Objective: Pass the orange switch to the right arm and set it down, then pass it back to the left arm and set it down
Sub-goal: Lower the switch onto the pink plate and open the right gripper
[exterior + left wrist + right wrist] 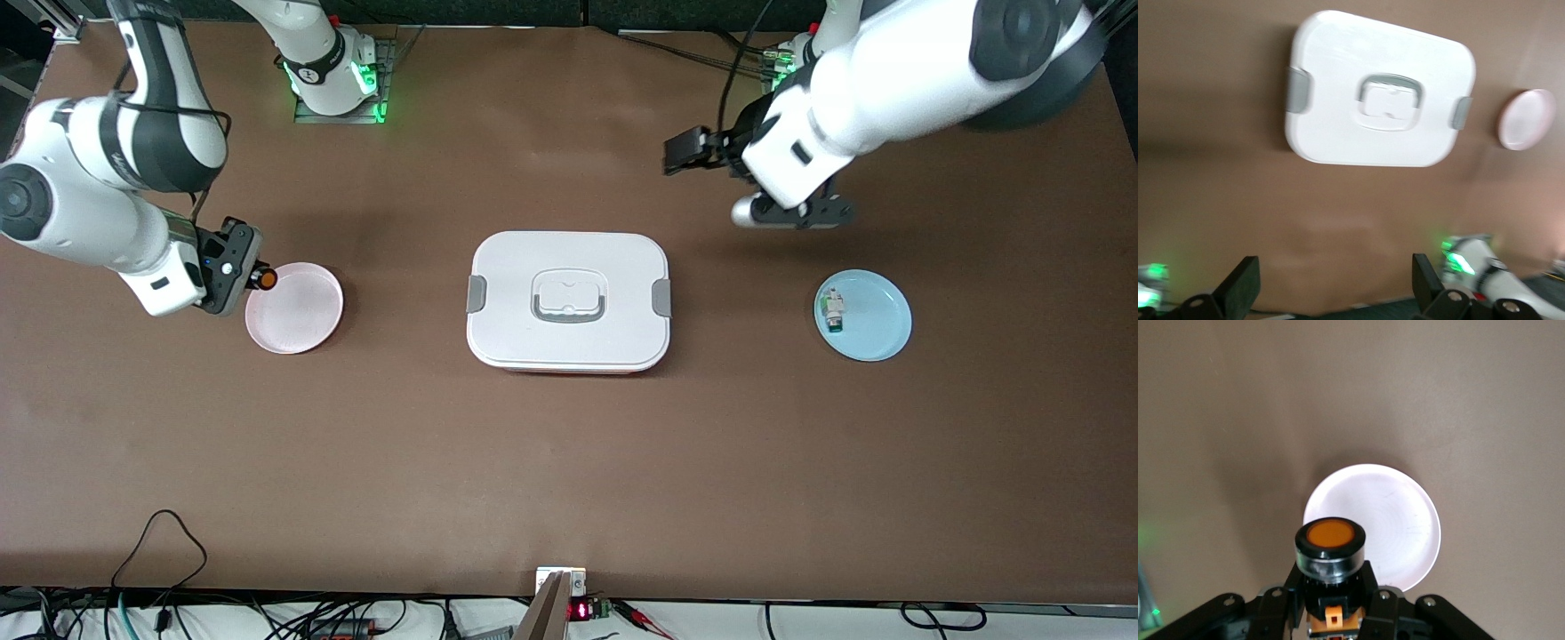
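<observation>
Front view shows you the box (569, 302) sitting at the middle of the desk, lid on, with its grey latches toward each arm's end. Your right gripper (252, 271) hangs over the rim of the pink plate (298, 311), which lies toward the right arm's end of the desk, and it is clamped on the orange switch (263, 279). Your left gripper (686, 153) is up in the air over bare desk near the edge where the arm bases stand. A blue plate (876, 324) toward the left arm's end carries a small white-and-green part (834, 310). Left wrist view gives you the two black fingers (1241, 288) spread wide apart with nothing between them, above the brown desk; the box (1381, 90) and the pink plate (1526, 120) show farther off. Right wrist view puts the orange switch (1330, 550) upright between the fingers (1281, 603), its orange cap facing the camera, held above the edge of the pink plate (1395, 520).
</observation>
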`<move>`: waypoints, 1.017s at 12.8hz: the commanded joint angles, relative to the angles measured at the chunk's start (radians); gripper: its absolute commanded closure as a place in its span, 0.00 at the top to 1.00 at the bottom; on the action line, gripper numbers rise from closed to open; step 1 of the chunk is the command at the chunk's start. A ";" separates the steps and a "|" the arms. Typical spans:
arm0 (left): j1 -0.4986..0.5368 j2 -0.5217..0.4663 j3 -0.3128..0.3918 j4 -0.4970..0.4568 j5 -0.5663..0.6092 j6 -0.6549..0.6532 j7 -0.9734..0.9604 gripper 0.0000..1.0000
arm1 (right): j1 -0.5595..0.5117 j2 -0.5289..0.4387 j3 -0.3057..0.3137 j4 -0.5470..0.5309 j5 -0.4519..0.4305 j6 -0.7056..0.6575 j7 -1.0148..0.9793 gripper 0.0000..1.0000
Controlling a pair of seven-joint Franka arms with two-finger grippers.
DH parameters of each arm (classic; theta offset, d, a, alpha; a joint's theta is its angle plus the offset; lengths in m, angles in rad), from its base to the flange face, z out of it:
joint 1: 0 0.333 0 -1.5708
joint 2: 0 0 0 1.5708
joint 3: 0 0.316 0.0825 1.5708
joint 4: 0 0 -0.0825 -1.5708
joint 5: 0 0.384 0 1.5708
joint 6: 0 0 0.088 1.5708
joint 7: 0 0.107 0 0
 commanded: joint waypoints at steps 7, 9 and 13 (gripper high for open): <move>-0.063 -0.148 0.383 -0.148 0.102 -0.098 0.494 1.00 | -0.028 0.044 0.008 -0.260 -0.078 0.432 -0.147 0.28; -0.066 -0.165 0.405 -0.171 0.227 -0.104 0.579 1.00 | -0.047 0.073 0.008 -0.272 -0.078 0.486 -0.199 0.28; -0.066 -0.162 0.487 -0.193 0.282 -0.089 0.653 1.00 | -0.051 0.122 -0.006 -0.289 -0.080 0.570 -0.264 0.29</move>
